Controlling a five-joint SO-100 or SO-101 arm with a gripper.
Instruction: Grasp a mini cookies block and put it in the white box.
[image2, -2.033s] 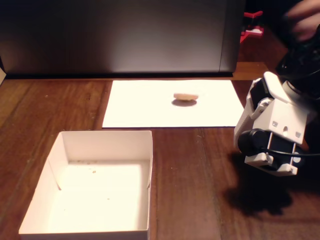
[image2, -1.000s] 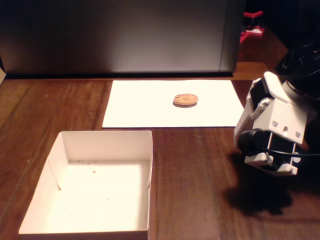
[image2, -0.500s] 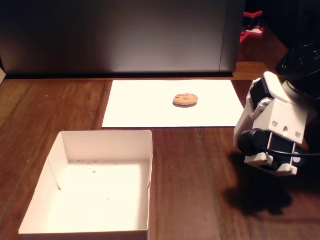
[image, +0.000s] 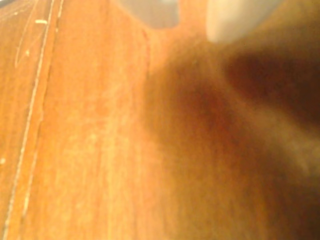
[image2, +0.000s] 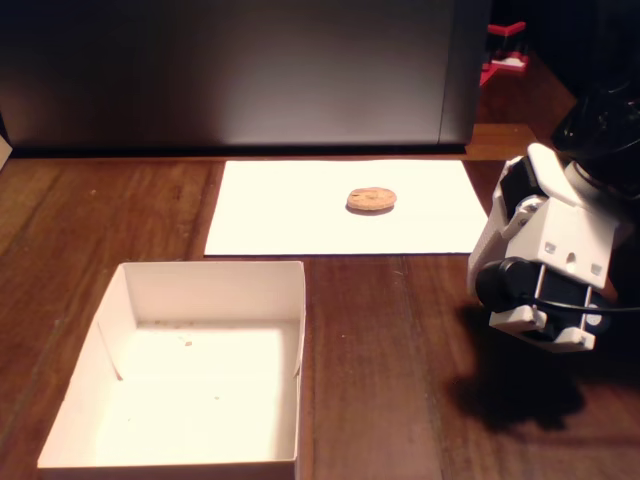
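Nothing has shifted over the last second, though two seconds back the small round tan-brown cookie with dark specks (image2: 371, 199) was a pale blur with a shadow under it, and a blurred hand showed at the top right corner of the fixed view — now the cookie lies flat and sharp on the flat white paper sheet (image2: 290, 215), a little to the 3 o'clock side of the sheet's middle. From the cookie, the shallow square white cardboard box (image2: 290, 290) sits at about 7 o'clock, well apart, open and holding only a few crumbs. The white-and-black robot arm (image2: 545, 270) hangs folded at about 4 o'clock from the cookie, off the paper, over the dark brown wooden table (image2: 400, 350), casting a shadow beneath it. Its gripper's fingertips cannot be made out in the fixed view, and the wrist view gives only blurred wood grain with two pale shapes at its top edge — so whether the claw is apart or together cannot be told.
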